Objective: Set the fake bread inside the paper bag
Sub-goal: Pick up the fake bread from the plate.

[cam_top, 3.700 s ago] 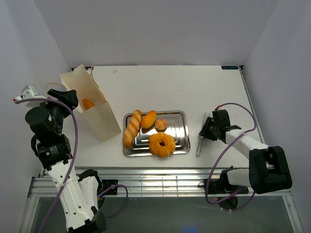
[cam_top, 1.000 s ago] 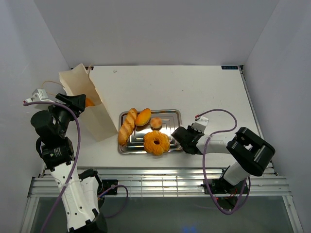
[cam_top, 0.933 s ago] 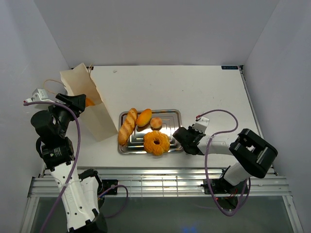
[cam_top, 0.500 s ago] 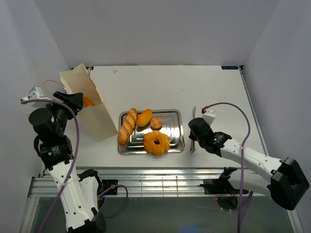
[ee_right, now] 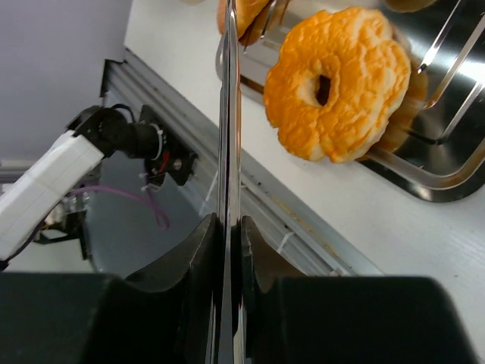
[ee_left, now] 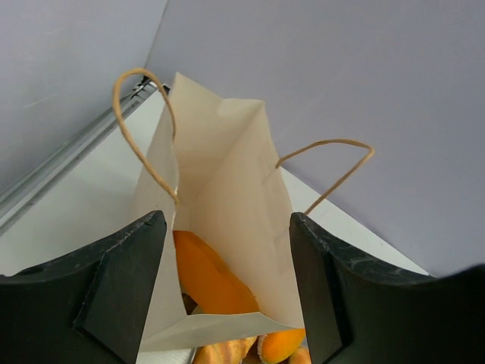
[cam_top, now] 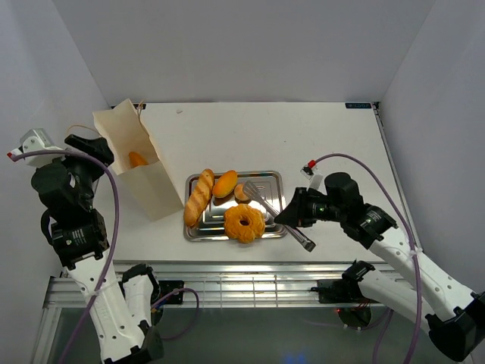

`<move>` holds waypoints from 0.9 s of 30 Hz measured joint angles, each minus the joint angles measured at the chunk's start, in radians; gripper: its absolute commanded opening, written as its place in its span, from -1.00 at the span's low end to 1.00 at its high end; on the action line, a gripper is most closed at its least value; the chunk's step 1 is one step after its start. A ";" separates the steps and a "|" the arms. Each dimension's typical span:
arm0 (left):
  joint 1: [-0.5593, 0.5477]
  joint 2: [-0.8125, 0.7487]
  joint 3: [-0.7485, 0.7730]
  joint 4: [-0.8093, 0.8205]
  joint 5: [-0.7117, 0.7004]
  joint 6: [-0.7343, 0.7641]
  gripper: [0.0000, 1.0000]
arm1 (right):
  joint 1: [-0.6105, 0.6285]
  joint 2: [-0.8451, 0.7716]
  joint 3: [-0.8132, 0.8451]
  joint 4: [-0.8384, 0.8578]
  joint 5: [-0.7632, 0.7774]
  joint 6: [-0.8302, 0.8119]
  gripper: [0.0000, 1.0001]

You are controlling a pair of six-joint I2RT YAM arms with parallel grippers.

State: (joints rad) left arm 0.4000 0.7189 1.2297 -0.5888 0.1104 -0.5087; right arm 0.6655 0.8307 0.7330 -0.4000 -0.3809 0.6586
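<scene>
The cream paper bag (cam_top: 151, 178) stands open at the left of the table, with an orange loaf (cam_top: 137, 160) inside. In the left wrist view I look down into the bag (ee_left: 227, 174) at that loaf (ee_left: 208, 284). My left gripper (cam_top: 89, 150) is open and empty, above the bag's left side. A steel tray (cam_top: 273, 182) holds a baguette (cam_top: 198, 199), an oval roll (cam_top: 225, 183), a small pastry (cam_top: 242, 192) and a ring doughnut (cam_top: 243, 223). My right gripper (cam_top: 294, 218) is shut on metal tongs (cam_top: 261, 203), whose tips reach over the tray beside the small pastry.
The right wrist view shows the tongs (ee_right: 227, 129) running past the doughnut (ee_right: 337, 83), the tray (ee_right: 447, 178) and the table's front rail (ee_right: 303, 220). White walls enclose the table on three sides.
My right gripper has lifted the tongs off the table right of the tray and swung their tips over the tray. My left gripper has drawn slightly left, away from the bag.
</scene>
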 measured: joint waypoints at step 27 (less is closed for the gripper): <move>-0.003 0.109 0.041 -0.187 -0.305 -0.031 0.87 | -0.267 -0.012 -0.107 -0.019 -0.605 -0.065 -0.68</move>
State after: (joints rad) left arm 0.3973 0.8276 1.2709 -0.7757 -0.1947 -0.5396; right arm 0.3981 0.8188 0.6262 -0.4194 -0.9855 0.5934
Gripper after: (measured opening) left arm 0.936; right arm 0.213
